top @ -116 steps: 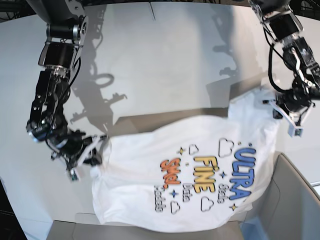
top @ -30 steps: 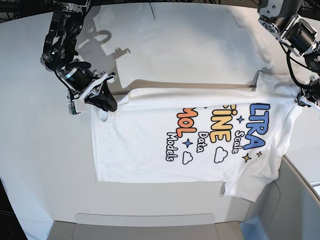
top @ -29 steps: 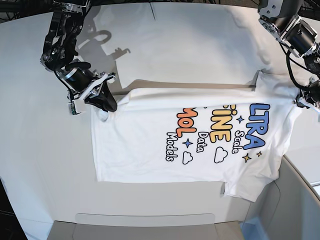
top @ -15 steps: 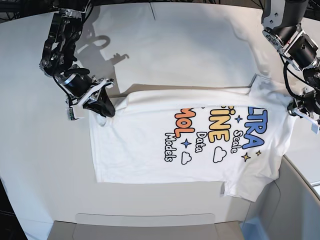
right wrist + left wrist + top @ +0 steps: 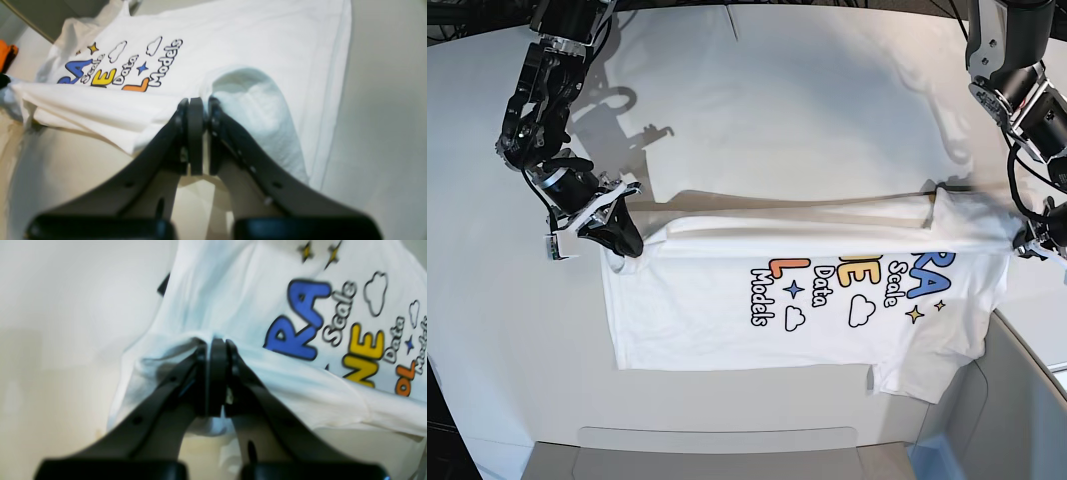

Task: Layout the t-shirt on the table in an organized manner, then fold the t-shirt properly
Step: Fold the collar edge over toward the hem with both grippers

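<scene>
The left claw (image 5: 213, 350) is pinching the t-shirt (image 5: 807, 300) at its far edge, at 3 o'clock in the base view. The right claw (image 5: 196, 110) pinches that same edge at 9 o'clock. The edge hangs raised between them while the lower half lies on the surface (image 5: 757, 120). Both claws should probably travel level and together, keeping the cloth taut, so the fold lands straight. The surface is plain white; a grey bin (image 5: 1017, 400) sits at 4 o'clock.

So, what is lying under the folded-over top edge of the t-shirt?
Under the fold of the t-shirt lies its own printed front; letter tops are covered. The table beneath is hidden.
</scene>
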